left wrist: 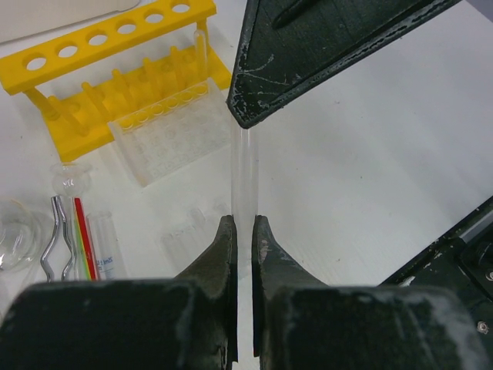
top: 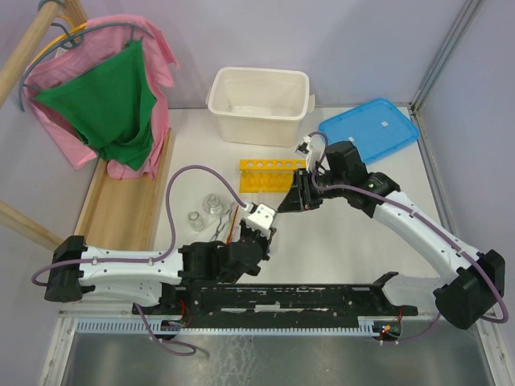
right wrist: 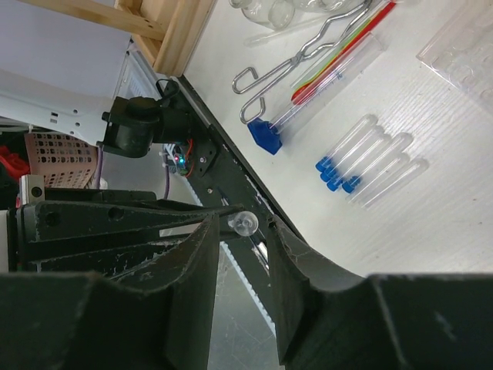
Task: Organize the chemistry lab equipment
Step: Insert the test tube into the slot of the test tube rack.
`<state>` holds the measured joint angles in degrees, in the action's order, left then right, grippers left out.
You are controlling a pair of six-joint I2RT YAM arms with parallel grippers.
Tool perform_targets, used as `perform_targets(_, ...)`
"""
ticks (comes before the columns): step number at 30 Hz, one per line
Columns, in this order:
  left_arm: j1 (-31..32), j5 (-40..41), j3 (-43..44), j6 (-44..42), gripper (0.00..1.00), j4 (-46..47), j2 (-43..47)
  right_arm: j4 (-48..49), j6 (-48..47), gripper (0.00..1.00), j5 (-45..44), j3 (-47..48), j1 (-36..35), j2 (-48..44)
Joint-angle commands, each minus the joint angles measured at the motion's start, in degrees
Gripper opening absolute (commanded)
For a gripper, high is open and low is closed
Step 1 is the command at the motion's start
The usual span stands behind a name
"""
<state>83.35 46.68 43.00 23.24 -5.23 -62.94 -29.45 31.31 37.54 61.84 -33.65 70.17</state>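
Observation:
My left gripper (left wrist: 243, 225) is shut on a thin clear tube (left wrist: 245, 173) that sticks out past its fingertips. The tube's rounded end (right wrist: 245, 223) sits between the jaws of my right gripper (right wrist: 240, 228), which stand open, with a gap on one side. Both grippers meet at the table's middle, left gripper (top: 269, 212) facing right gripper (top: 285, 204). The yellow rack (top: 272, 174) stands behind them. Metal tongs (right wrist: 293, 58), a red rod (right wrist: 347, 42), several blue-capped tubes (right wrist: 362, 162) and glass flasks (top: 205, 211) lie to the left.
A white tub (top: 259, 103) stands at the back and a blue lid (top: 368, 129) at the back right. A clear plastic tray (left wrist: 166, 131) leans by the rack. Pink and green cloths (top: 105, 104) hang over a wooden frame (top: 129, 201) at the left.

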Motion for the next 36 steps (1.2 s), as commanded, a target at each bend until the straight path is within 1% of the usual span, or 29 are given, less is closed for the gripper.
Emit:
perform_targets(1,0.57,2.19,0.11,-0.84,0.03,3.86,0.8,4.13,0.65,0.39,1.5,0.45,-0.27,0.9)
perform_targets(4,0.71,2.31,-0.08,-0.75,0.03,4.17,0.63,4.91,0.97,0.39,2.1,0.27,-0.33,1.19)
perform_targets(11,0.76,3.64,-0.04,-0.68,0.03,3.89,0.11,4.68,0.99,0.29,3.39,0.25,-0.55,0.85)
perform_targets(12,0.76,3.9,0.04,-0.6,0.03,3.73,-0.05,4.59,1.0,0.29,3.48,0.18,-0.57,0.72)
perform_targets(14,0.75,4.16,0.13,-0.36,0.03,3.42,-0.2,4.37,0.98,0.3,3.39,0.16,-0.66,0.48)
perform_targets(17,0.76,4.26,0.07,-0.07,0.03,3.31,0.0,3.72,0.62,0.35,3.26,-0.03,-0.8,0.24)
perform_targets(21,0.77,4.39,0.06,0.05,0.03,3.32,0.02,3.86,0.61,0.36,3.24,-0.5,-0.87,0.2)
perform_targets(24,0.75,4.39,0.06,0.13,0.03,3.26,-0.06,3.93,0.6,0.31,3.32,-0.66,-1.0,0.17)
perform_targets(27,0.72,4.39,0.15,0.3,0.03,3.02,-0.3,3.99,0.55,0.2,3.16,-0.55,-1.15,0.1)
perform_targets(29,0.76,4.22,0.15,0.47,0.03,2.95,-0.2,3.81,0.36,0.16,2.95,-0.42,-1.15,0.22)
perform_targets(31,0.71,3.98,0.19,0.57,0.03,2.95,-0.02,3.83,0.39,0.18,2.74,-0.42,-1.12,0.38)
perform_targets(36,0.78,3.6,0.04,0.79,0.03,2.97,0.22,4.55,0.74,0.32,2.72,-0.41,-1.15,0.32)
